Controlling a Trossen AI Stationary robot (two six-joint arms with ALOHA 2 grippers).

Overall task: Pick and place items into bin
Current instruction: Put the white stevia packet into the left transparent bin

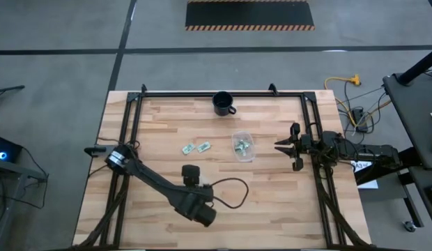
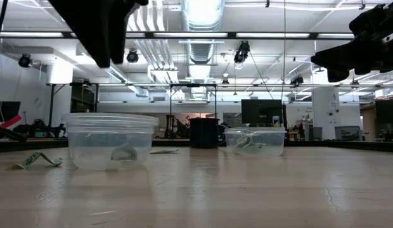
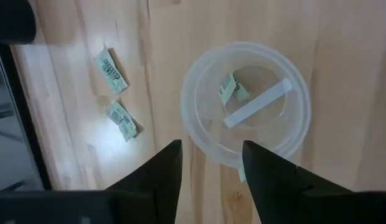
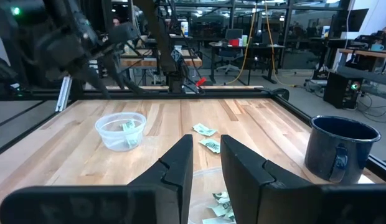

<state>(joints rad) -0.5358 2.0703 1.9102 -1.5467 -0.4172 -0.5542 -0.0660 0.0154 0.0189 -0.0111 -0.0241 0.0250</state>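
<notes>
- Since the left gripper [image 3: 210, 152] hangs straight over the round clear tub [image 3: 188, 118] with its jaws part open and nothing between them, we judge the step in hand to be the drop of a piece into the bin
- One wrapped piece [image 3: 229, 89] lies inside that tub, beside a white strip [image 3: 258, 102]; in the high view the gripper hides the tub, which puts it about mid-table, on the side away from the edge where the black mug [image 1: 223, 103] stands
- We see two loose pieces [image 1: 188, 148] [image 1: 202, 146] flat on the table, just beside the tub, between it and the mug's edge
- Toward the right edge sits a second clear container [image 1: 235, 134] with several more pieces in it; we cannot tell whether it counts as bin or as stock
- We find the right gripper [image 1: 282, 146] just beside that container, above the table, its jaws at a narrow gap and empty; it looks to be waiting
- Next, as we judge it, the left arm should shift toward the nearer loose piece, turn the jaws across its short side and come down low, because the pieces are thin and lie flat on the wood
- We would watch for nudging the light tub on the way, and for the jaws closing on wood and not on the wrapper
</notes>
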